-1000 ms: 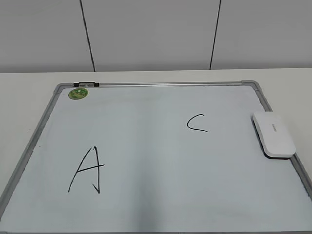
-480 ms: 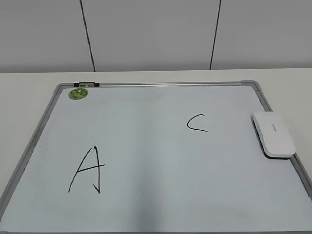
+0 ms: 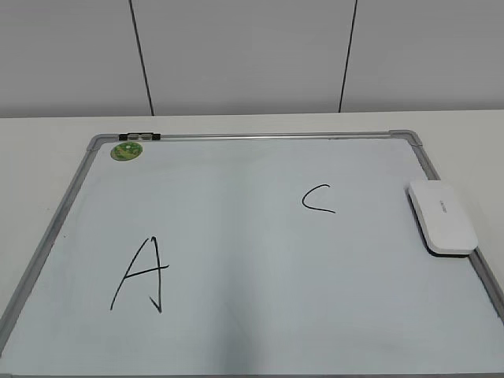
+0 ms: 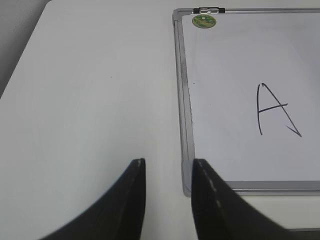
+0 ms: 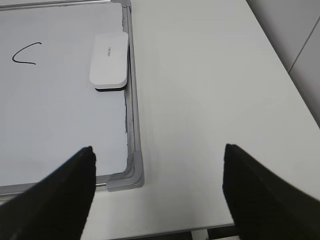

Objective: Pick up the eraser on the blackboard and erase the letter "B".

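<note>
The blackboard (image 3: 236,236) is a white board with a silver-grey frame, lying flat on the table. The white eraser (image 3: 442,216) lies on the board's right edge; it also shows in the right wrist view (image 5: 109,60), far ahead of my jaws. No letter "B" shows in any view; only a large "A" (image 3: 142,276) and a "C" (image 3: 316,199) are on the board. My left gripper (image 4: 167,162) is partly closed and empty over the table beside the board's near left corner (image 4: 186,175). My right gripper (image 5: 159,149) is wide open and empty above the board's near right corner (image 5: 131,172). Neither gripper shows in the exterior view.
A small round green magnet (image 3: 125,150) sits at the board's far left corner, next to a black clip (image 3: 138,137) on the frame. The cream table (image 5: 200,90) extends right of the board to its edge. A grey panelled wall (image 3: 252,55) stands behind.
</note>
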`<action>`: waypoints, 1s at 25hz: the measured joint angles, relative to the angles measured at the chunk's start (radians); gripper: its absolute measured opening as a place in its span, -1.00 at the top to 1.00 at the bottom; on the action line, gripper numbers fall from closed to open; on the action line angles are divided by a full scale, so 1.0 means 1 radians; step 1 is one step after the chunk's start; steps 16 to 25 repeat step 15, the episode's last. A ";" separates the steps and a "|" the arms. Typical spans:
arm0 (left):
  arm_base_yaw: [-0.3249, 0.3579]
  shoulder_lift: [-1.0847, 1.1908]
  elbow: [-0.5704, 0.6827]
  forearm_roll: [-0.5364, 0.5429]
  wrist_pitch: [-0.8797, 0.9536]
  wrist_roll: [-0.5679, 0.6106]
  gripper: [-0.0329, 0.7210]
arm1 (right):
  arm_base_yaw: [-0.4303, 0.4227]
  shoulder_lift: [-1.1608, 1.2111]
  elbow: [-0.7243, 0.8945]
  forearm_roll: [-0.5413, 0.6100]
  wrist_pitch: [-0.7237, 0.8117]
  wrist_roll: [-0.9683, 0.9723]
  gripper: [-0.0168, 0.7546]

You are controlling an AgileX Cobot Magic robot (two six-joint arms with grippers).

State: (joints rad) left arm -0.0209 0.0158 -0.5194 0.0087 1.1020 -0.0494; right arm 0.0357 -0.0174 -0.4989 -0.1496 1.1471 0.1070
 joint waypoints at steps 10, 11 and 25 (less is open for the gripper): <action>0.000 0.000 0.000 0.000 0.000 0.000 0.27 | 0.000 0.000 0.000 0.000 0.000 0.000 -0.57; 0.000 0.000 0.000 0.000 0.000 0.000 0.27 | 0.000 0.000 0.000 0.000 0.000 0.000 -0.57; 0.000 0.000 0.000 0.000 0.000 0.000 0.27 | 0.000 0.000 0.000 0.000 0.000 0.000 -0.57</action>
